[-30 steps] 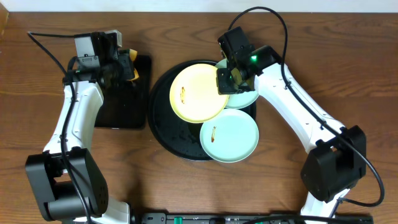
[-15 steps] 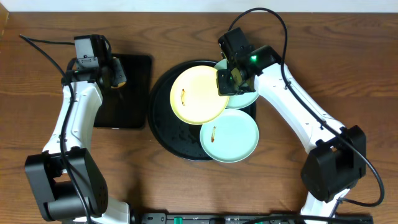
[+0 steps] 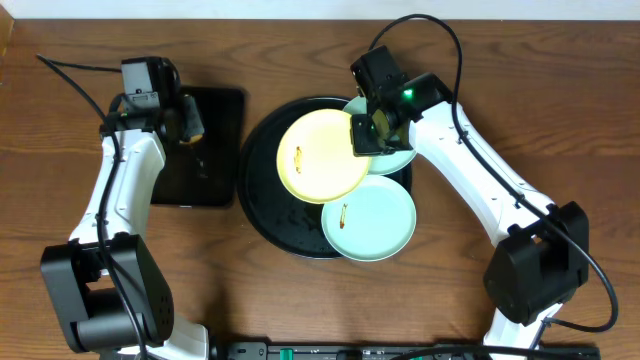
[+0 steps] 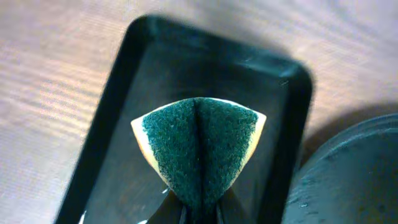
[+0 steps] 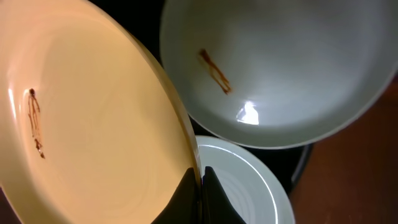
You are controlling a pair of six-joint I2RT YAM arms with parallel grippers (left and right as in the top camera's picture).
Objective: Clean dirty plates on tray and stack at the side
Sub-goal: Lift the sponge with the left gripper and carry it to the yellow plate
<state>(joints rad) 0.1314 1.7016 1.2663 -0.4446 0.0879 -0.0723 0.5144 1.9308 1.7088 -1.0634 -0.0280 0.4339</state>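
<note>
My right gripper (image 3: 364,134) is shut on the right rim of the pale yellow plate (image 3: 320,156) and holds it tilted over the round black tray (image 3: 262,195). The plate has an orange-brown streak on its left. In the right wrist view my fingers (image 5: 200,186) pinch its edge (image 5: 93,124). One mint-green plate (image 3: 370,220) with a streak lies at the tray's front right and shows in the right wrist view (image 5: 280,68). The second mint-green plate (image 3: 398,158) lies under my right gripper. My left gripper (image 3: 190,120) is shut on a green and yellow sponge (image 4: 199,146).
A smaller rectangular black tray (image 3: 205,165) lies left of the round tray, under my left gripper; its rim shows in the left wrist view (image 4: 292,124). Brown wooden table (image 3: 500,60) lies all around. Cables run along my arms.
My left gripper has turned and shifted left with the sponge, over the rectangular tray. The yellow plate has shifted slightly in my right gripper.
</note>
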